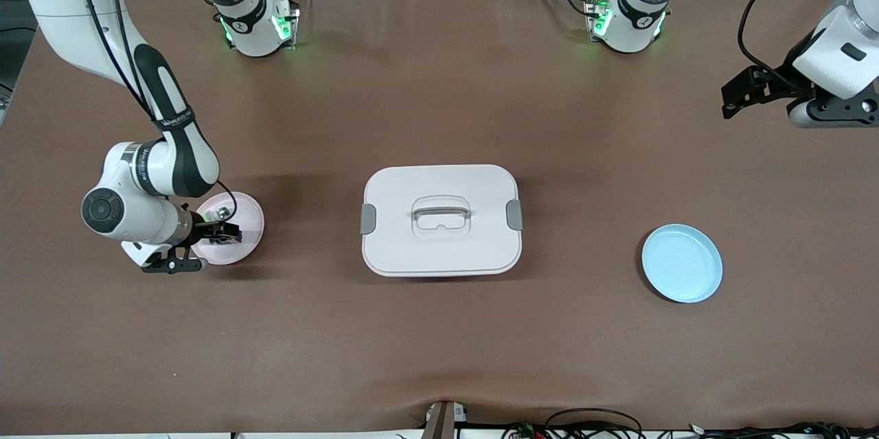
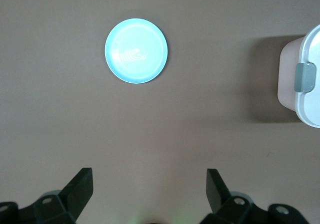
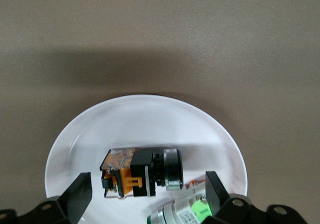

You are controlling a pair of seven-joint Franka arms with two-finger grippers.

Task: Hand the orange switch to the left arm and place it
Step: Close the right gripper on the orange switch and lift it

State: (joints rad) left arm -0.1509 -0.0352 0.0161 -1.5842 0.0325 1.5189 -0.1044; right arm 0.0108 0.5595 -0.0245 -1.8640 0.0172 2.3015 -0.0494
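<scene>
Pick-up step appeared to be in hand: right tool (image 1: 218, 231) hung low over the pink plate (image 1: 247, 216) at the right arm's end of the surface (image 1: 439, 343), fingers spread wide and gripping nothing. In the right wrist view the orange switch (image 3: 142, 173) lay on its side on the plate's white-looking inside (image 3: 145, 119), sitting between the two open fingertips (image 3: 77, 196) but apart from both. A second small part, the green-and-silver switch (image 3: 182, 211), lay just beside it on the same plate, close to one fingertip. Judged next move: lower a little further and close squarely on the orange switch alone, keeping clear of the green-and-silver one, then lift high enough for a hand-over that stays off the box. The box (image 1: 441, 219) sat mid-surface, lid on, between the pink plate and the blue plate (image 1: 682, 262). Left tool (image 2: 150, 194) waited high over the left arm's end of the surface, fingers wide apart and empty, blue plate below in its wrist view.
</scene>
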